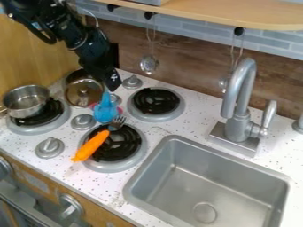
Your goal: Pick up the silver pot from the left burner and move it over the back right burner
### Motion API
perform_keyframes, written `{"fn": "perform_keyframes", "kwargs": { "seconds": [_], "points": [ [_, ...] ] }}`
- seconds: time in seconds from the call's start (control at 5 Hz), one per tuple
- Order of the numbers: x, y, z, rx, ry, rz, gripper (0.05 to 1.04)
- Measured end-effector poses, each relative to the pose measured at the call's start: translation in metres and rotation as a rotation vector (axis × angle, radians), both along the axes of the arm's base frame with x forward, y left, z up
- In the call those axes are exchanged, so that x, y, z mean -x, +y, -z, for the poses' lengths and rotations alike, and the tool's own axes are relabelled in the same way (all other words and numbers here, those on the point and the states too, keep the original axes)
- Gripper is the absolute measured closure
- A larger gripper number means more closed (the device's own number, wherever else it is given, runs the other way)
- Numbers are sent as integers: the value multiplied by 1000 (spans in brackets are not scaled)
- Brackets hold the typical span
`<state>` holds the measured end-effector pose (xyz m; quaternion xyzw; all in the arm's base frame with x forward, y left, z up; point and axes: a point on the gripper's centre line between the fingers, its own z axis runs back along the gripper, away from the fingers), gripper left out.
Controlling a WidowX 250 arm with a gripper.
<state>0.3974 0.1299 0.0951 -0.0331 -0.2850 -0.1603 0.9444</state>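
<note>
So there's one blue thing (105, 111) right under the gripper (112, 84), upright, top end against the tip, which makes me think it's hanging from there. Can't tell if the gripper is wide, narrow or actually clamped on it, tbh. One fork (91, 145) lies just below, prongs toward the gripper and orange handle away, flat over the front burner (139, 153) since the ring props it up. Close by on the gripper's left there's one shiny metal lid or pan (75, 95), can't say which. Further left, one pot (26, 103) sits on its own burner (44, 125), like it's meant for cooking. Another burner (178, 107) is down to the gripper's right, so three burners I can make out, plus four knobs (49, 147) around them. Well off to the right: one faucet (241, 102), one sink (204, 186). Two utensils (149, 64) hang above right, hooked up off the counter.
</note>
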Motion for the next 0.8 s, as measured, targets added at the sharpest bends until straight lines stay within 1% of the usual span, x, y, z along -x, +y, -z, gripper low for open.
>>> {"fn": "perform_keyframes", "kwargs": {
  "seconds": [0.2, 0.4, 0.6, 0.8],
  "points": [
    [2, -1, 17, 16, 40, 5, 73],
    [5, 21, 15, -47, 52, 88, 73],
    [11, 47, 3, -91, 43, 123, 73],
    [20, 67, -3, -128, 46, 164, 73]
  ]
}}
